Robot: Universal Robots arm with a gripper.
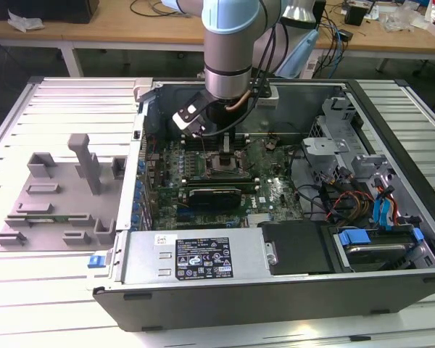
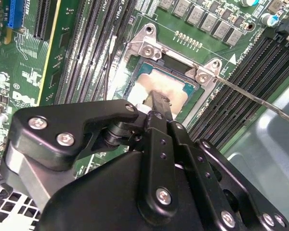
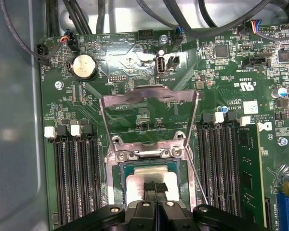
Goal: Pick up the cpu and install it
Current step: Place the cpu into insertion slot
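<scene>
Open case (image 1: 391, 286) lying on its side, board (image 1: 275, 190) face up, and the arm (image 1: 230, 51) reaches straight down into it. It's right over the socket (image 3: 114, 178), which sits between the two banks of memory slots (image 3: 74, 163). In the first wrist view the load plate (image 3: 149, 103) stands swung back, and in the second wrist view its lever (image 2: 253, 95) pokes out to the side, so the socket is uncovered for the chip. And there's the cpu (image 3: 135, 182), flat and square inside the socket frame, silvery top up. The gripper (image 3: 154, 186) is over its middle with fingers drawn narrow, nearly together — not spanning the chip's edges, so I'd judge it isn't clamping it. Touching, or just above? Can't tell.
</scene>
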